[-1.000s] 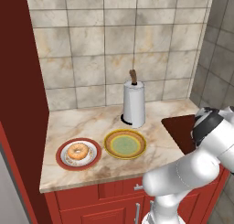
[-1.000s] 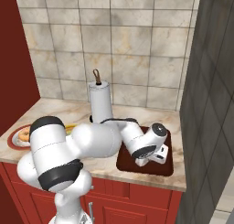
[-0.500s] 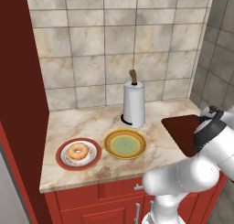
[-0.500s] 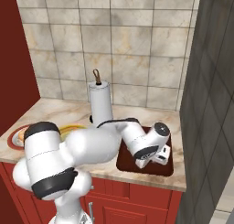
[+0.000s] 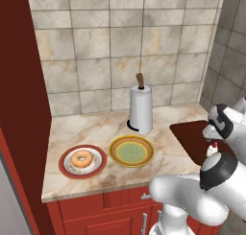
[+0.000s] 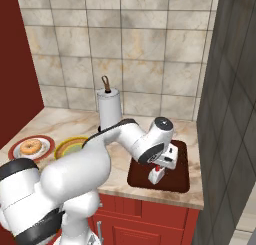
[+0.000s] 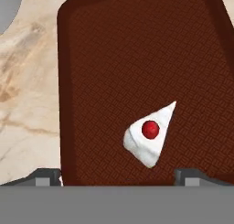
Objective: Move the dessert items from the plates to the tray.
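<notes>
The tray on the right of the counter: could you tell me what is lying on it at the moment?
The cake wedge with its red topping lies flat on the tray, clear of the open fingers. In the right base view the hand hides part of the tray; the surface that shows bears nothing else.

A rendered kitchen: tiled wall, marble desk over red cabinets, a paper-towel holder and plates holding a donut.

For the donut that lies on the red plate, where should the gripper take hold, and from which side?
Probably from straight above: the donut lies flat in the red-rimmed plate, so a sideways approach would meet the rim. Close the fingers across the ring's outer edges.
</notes>
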{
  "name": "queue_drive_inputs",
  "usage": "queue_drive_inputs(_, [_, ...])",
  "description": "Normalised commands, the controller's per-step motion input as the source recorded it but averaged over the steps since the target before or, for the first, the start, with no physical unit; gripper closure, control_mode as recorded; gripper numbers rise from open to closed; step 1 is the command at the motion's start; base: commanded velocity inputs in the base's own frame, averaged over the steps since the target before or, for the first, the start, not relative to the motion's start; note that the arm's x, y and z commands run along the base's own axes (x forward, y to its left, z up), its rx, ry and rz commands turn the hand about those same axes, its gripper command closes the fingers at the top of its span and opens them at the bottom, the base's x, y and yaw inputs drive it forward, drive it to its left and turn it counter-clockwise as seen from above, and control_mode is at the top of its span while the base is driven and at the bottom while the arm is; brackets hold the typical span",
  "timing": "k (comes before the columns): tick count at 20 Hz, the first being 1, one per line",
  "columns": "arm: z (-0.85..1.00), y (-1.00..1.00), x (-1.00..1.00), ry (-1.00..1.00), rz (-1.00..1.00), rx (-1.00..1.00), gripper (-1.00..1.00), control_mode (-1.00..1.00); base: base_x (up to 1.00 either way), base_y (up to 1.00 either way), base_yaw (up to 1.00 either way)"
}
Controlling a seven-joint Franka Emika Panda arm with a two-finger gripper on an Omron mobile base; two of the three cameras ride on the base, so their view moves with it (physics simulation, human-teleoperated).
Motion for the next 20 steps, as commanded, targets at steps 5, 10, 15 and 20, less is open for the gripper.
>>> queue_drive_inputs(5, [0.39, 1.00, -0.28, 0.00, 0.01, -0.12, -1.00, -1.00, 0.00, 0.00, 0.00])
queue_drive_inputs(10, [0.37, 0.97, -0.15, 0.00, 0.02, -0.06, -1.00, -1.00, 0.00, 0.00, 0.00])
queue_drive_inputs(15, [0.25, 0.98, -0.01, 0.00, 0.02, -0.06, -1.00, -1.00, 0.00, 0.00, 0.00])
queue_drive_inputs(20, [0.18, 0.98, 0.03, 0.00, 0.01, -0.05, -1.00, -1.00, 0.00, 0.00, 0.00])
